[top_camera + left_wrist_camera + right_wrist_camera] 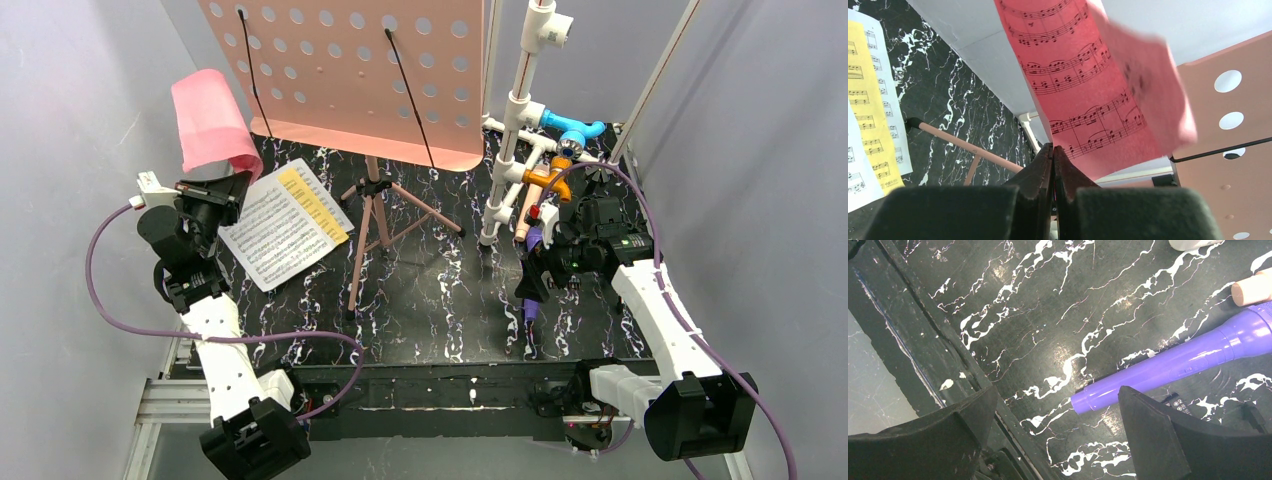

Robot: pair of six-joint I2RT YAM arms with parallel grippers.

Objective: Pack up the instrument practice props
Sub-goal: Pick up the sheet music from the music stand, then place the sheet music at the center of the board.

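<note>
L jaws, shut tight on the lower edge of a pink music page (1098, 95), hold it up over the surface's (440, 300) far-left corner. R jaws are wide apart near the right edge, w/ the butt end of the purple mic (1173, 365) lying on the surface btwn them and the beige mic (1253, 287) just beside it. Printed pages (285, 225) lie flat at left. Pink perforated holder (350, 70) stands at the far edge.
</note>
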